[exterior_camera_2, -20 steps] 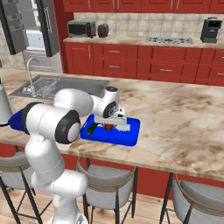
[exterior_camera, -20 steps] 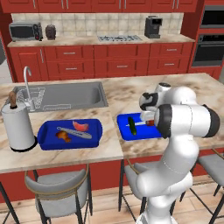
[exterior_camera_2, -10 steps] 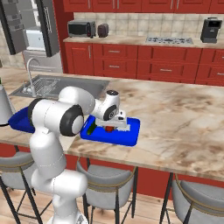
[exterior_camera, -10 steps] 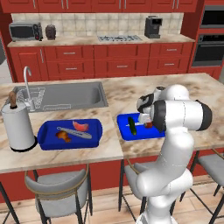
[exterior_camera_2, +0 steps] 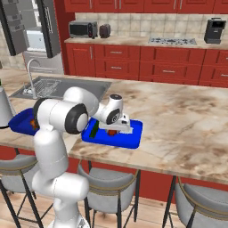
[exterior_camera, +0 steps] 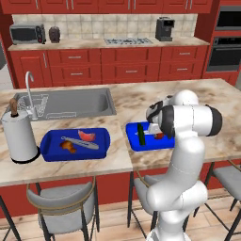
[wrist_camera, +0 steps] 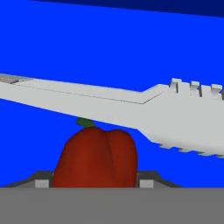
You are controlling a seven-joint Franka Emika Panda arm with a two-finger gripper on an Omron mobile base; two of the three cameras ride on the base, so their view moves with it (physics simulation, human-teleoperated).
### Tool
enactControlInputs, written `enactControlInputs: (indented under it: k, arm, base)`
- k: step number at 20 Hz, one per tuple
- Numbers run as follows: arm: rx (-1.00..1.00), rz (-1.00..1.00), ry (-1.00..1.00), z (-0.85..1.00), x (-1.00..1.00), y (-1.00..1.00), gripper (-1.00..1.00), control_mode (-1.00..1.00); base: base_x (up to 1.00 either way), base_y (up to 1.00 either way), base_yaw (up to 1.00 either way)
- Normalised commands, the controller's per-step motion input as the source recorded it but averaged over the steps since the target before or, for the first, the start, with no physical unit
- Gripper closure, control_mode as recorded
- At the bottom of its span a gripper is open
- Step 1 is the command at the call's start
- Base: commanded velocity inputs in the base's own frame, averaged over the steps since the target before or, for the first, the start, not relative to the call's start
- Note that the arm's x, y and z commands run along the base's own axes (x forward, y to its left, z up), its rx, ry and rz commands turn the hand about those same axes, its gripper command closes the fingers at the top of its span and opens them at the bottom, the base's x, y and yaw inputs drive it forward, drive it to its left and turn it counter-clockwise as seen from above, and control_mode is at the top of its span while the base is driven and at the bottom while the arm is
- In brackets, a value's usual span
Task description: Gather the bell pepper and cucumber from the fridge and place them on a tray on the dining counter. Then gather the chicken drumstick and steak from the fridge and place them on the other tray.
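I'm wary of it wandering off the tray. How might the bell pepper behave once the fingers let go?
The bell pepper looks glossy and lobed, so it is probably slippery and may rock or roll a little. The blue tray has a raised rim, which would likely stop it. It seems stiff, not floppy.

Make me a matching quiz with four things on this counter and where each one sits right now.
Things:
1. cucumber
2. steak
3. bell pepper
4. paper towel roll

Places:
A. in the left blue tray, by the drumstick
B. between the fingers, over the right blue tray
C. standing at the counter's left end
D. lying in the right blue tray, left part

Pairs: 1-D, 2-A, 3-B, 4-C
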Motion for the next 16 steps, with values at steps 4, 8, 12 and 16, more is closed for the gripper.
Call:
enactControlInputs:
  k: [4, 8, 12, 16]
  arm:
    - [0.0, 0.0, 0.0, -0.09, 0.01, 0.0, -1.0, -1.0]
    - [0.0, 0.0, 0.0, 0.0, -0.07, 0.0, -1.0, -1.0]
    - [0.0, 0.0, 0.0, 0.21, -0.28, 0.0, -1.0, -1.0]
    - [0.0, -0.01, 0.0, 0.35, -0.32, 0.0, -1.0, -1.0]
  base:
    - [0.0, 0.0, 0.0]
    - [0.0, 0.0, 0.0]
    - [0.0, 0.0, 0.0]
    - [0.0, 0.0, 0.0]
